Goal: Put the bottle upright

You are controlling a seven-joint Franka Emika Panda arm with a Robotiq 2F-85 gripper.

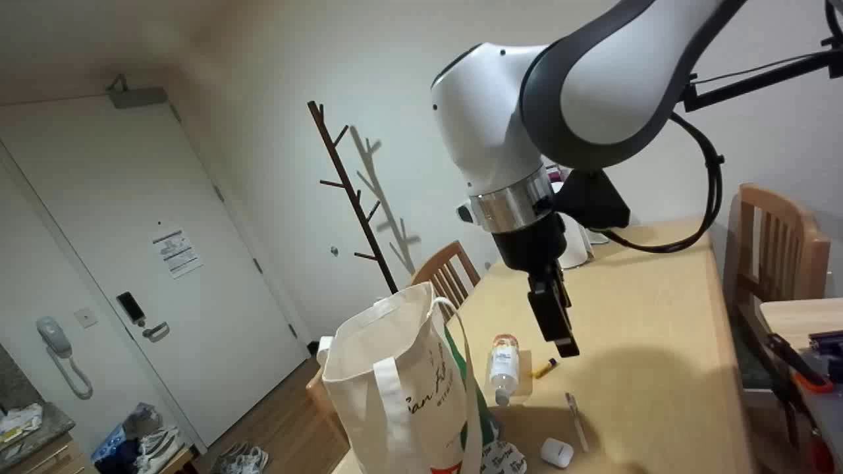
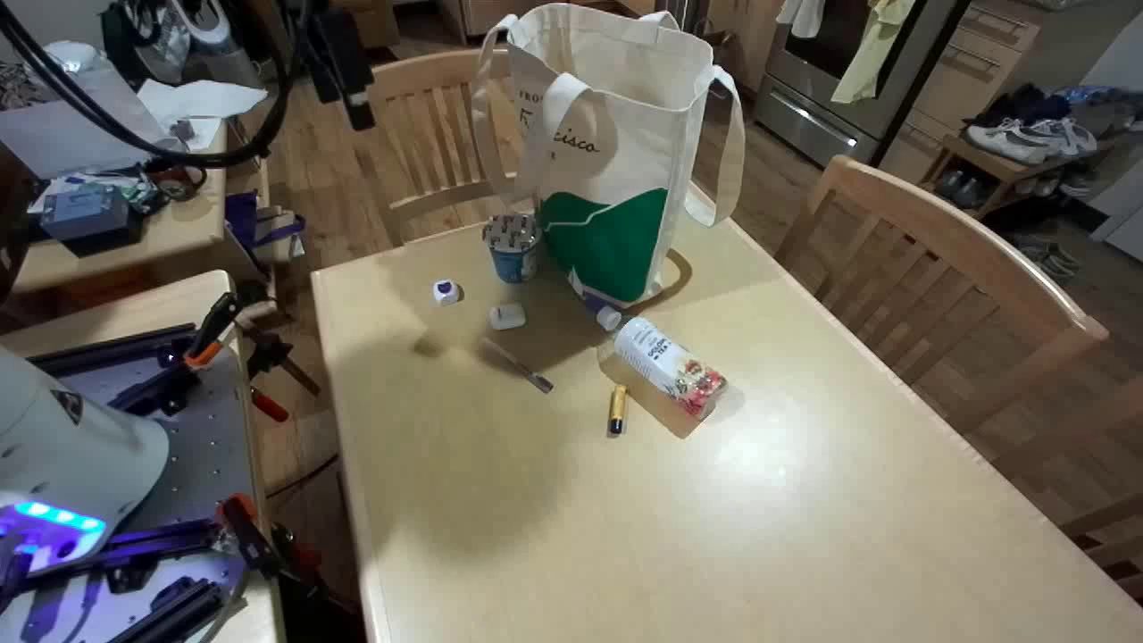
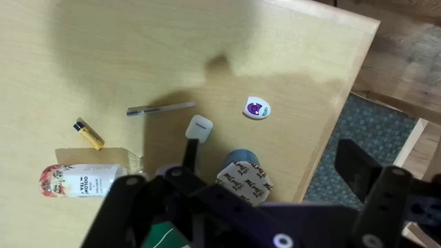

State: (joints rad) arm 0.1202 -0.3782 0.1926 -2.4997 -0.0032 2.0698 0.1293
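Observation:
The bottle is a clear plastic bottle with a white label and a red floral end. It lies on its side on the table in both exterior views [image 1: 505,362] [image 2: 665,362], its cap end towards the tote bag. In the wrist view the bottle [image 3: 82,180] lies at the lower left, its cap end partly hidden behind a finger. My gripper [image 3: 268,143] is open with nothing between its fingers. It also shows in both exterior views [image 1: 566,345] [image 2: 360,114], held well above the table and apart from the bottle.
A white tote bag [image 2: 616,152] stands beside the bottle's cap end, with a blue cup [image 2: 515,263] by it. A yellow tube [image 2: 618,411], a pen [image 2: 522,366], a white case [image 2: 507,316] and a small white-and-purple item [image 2: 446,292] lie nearby. Chairs [image 2: 946,286] line the table.

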